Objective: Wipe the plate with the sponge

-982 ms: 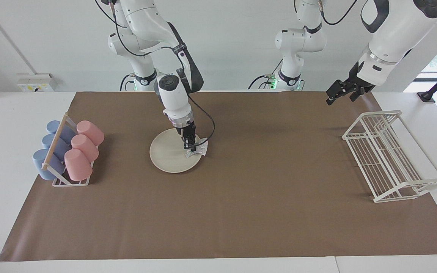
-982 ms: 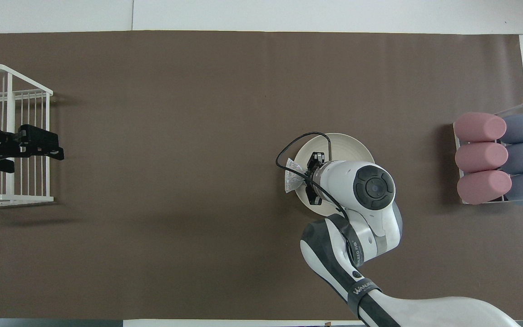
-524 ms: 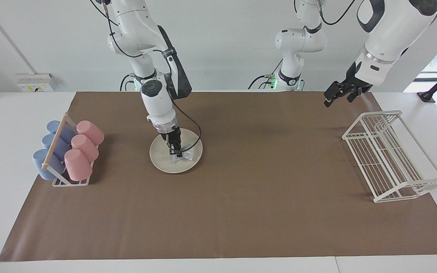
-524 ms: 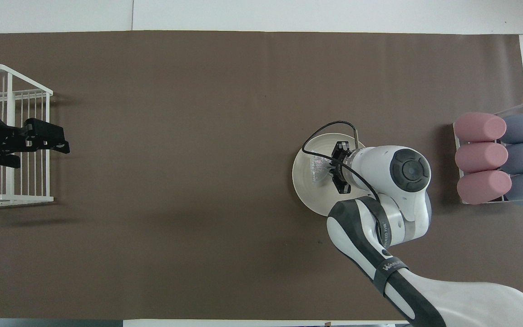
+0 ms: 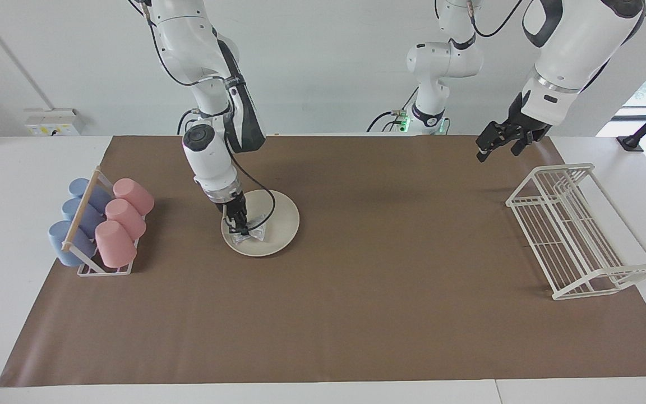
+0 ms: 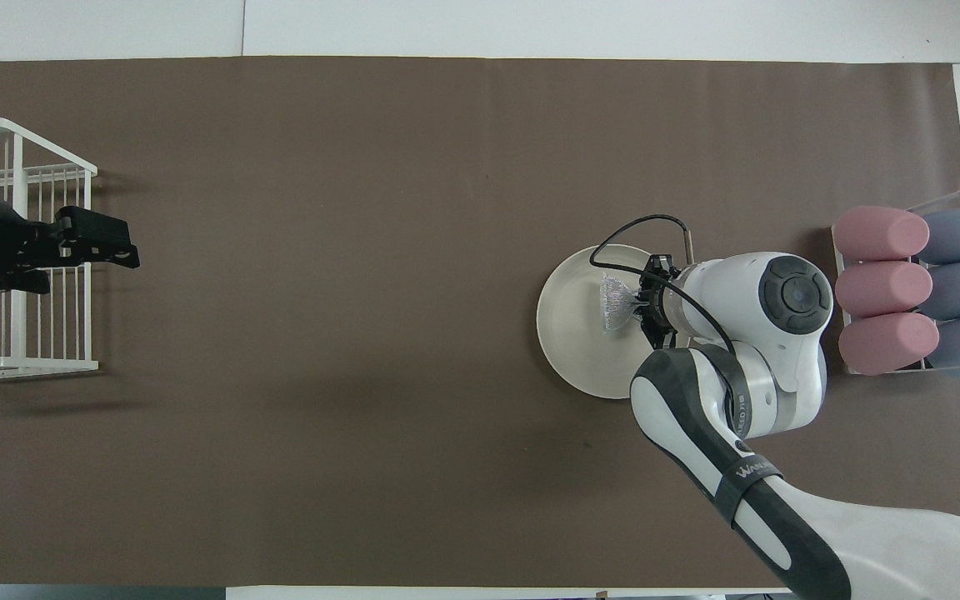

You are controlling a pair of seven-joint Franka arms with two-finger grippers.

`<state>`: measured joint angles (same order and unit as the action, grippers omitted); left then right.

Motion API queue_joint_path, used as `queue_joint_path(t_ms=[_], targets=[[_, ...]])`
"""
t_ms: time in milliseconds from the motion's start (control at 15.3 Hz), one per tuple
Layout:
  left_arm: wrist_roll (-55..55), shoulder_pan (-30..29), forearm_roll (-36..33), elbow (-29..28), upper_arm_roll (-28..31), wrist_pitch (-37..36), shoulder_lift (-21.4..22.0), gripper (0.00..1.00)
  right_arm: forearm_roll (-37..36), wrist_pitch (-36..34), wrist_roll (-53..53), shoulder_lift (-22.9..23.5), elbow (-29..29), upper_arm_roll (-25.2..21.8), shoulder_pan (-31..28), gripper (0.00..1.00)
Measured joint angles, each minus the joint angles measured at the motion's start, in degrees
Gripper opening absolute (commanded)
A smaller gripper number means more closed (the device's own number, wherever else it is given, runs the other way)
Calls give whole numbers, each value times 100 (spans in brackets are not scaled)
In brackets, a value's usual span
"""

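Observation:
The cream-white plate (image 5: 279, 220) lies on the brown mat, toward the right arm's end of the table; it also shows in the overhead view (image 6: 572, 342). My right gripper (image 5: 239, 227) (image 6: 643, 302) is shut on the silvery-grey sponge (image 5: 251, 236) (image 6: 613, 303) and presses it onto the plate, on the side toward the cup rack. My left gripper (image 5: 481, 152) (image 6: 128, 254) waits raised over the mat beside the white wire rack.
A white wire rack (image 5: 575, 230) (image 6: 22, 275) stands at the left arm's end of the table. A holder with pink and blue cups (image 5: 98, 224) (image 6: 913, 292) lies at the right arm's end, close to the plate.
My right gripper has dragged the sponge across the plate from the rim toward the left arm's end to the side toward the cups. My left gripper has drifted slightly.

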<state>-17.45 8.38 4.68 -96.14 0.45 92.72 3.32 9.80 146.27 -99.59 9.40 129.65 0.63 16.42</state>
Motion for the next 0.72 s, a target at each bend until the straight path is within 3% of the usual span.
queue_joint_path(t_ms=[327, 524, 720], targets=[[-8, 19, 0, -24, 7, 189, 0, 100, 0, 307, -1392, 21, -2, 30, 835, 0], [-8, 19, 0, -35, 7, 240, 0, 100, 0, 327, -1542, 26, -16, 28, 948, 0], [-8, 20, 0, -56, 5, 240, 0, 100, 0, -215, -1542, 9, -346, 7, 945, 0]])
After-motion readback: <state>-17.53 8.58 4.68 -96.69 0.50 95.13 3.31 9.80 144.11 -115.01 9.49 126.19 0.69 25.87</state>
